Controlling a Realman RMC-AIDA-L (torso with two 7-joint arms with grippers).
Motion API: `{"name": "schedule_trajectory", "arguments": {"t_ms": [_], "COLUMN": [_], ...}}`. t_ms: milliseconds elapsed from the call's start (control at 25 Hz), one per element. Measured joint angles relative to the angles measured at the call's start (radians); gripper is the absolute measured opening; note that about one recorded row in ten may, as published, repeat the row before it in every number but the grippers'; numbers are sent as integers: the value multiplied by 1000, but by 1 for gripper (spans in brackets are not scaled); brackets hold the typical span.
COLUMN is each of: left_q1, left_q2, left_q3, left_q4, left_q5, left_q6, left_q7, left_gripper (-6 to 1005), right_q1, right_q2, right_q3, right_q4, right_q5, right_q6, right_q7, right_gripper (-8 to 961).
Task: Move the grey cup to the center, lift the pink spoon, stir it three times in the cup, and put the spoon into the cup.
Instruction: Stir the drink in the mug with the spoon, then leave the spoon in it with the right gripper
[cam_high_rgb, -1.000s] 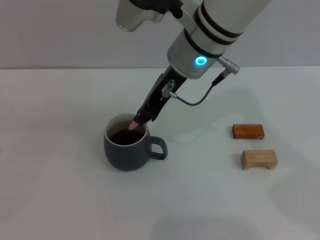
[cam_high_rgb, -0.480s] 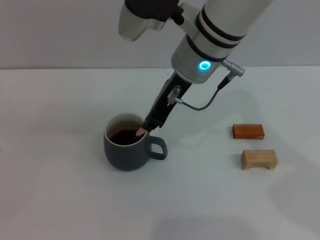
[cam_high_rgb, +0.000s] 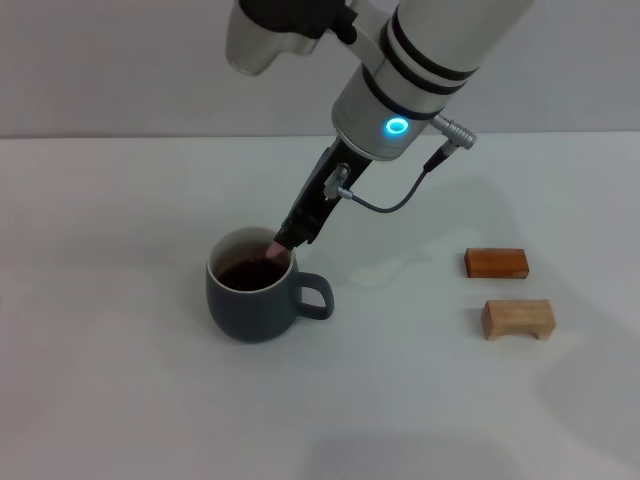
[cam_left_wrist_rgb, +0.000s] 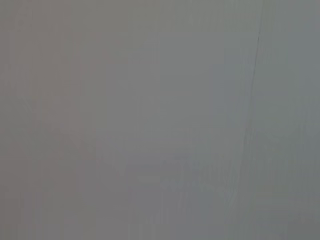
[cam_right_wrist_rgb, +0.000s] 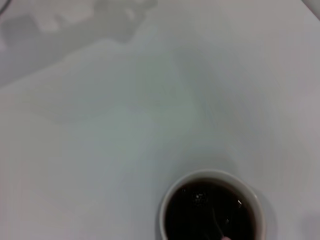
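While the left arm is out of sight, the right gripper (cam_high_rgb: 287, 236) — fingers clamped on the pink spoon (cam_high_rgb: 273, 246) — dips it into the grey cup (cam_high_rgb: 252, 298).

No text, label, brand, number or sign can be read in any of the views. The only mark of the kind is a small glowing blue ring light (cam_high_rgb: 398, 126) on the wrist of the right arm, and it carries no letters or figures. The grey cup (cam_high_rgb: 255, 297), the orange-brown block (cam_high_rgb: 496, 263) and the pale wooden block (cam_high_rgb: 518, 319) all have plain, unmarked surfaces.
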Motion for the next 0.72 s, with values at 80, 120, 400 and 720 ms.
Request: {"name": "schedule_trajectory", "arguments": {"t_ms": [80,120,400,720], "left_q1": [0,0,0,-1], "left_q2": [0,0,0,0], "left_q3": [0,0,-2,-4], "left_q4": [0,0,-3,-3], "left_q5": [0,0,0,0], "left_q6": [1,1,2,2], "left_q7": [0,0,0,0], "left_gripper": [17,17,17,18], "right_q1": [1,1,2,2], "right_q2": [-2,-2,1,0], "right_q3": [-12,-14,-11,-33], "right_q4": [2,2,15,12], "right_q5": [-3,-4,9,-1], "right_q6": [0,4,46,-28], "right_q7": [8,11,13,12], "right_gripper": [121,121,122,154]}}
